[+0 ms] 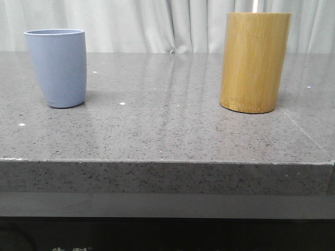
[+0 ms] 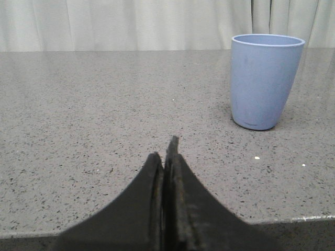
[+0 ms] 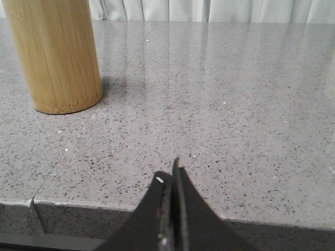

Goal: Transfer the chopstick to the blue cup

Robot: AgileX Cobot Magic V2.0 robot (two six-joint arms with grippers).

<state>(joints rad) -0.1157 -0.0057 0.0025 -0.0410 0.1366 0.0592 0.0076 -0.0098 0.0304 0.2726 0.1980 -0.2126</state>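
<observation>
Two cups on a grey stone table, both grippers pressed together.

The table [image 1: 167, 136] carries a bamboo holder [image 1: 255, 61] on the right, the chopstick [image 1: 255, 6] poking from its top, and the blue cup [image 1: 57, 67] on the left, well apart. The left gripper [image 2: 168, 157] and right gripper [image 3: 170, 178] hold nothing, jaws together.

The blue cup [image 1: 56, 68] looks like smooth matt plastic. The bamboo cylinder holder [image 1: 255, 61] shows fine vertical grain with a soft sheen. The counter [image 1: 167, 130] is polished, speckled grey stone, faintly reflective.
</observation>
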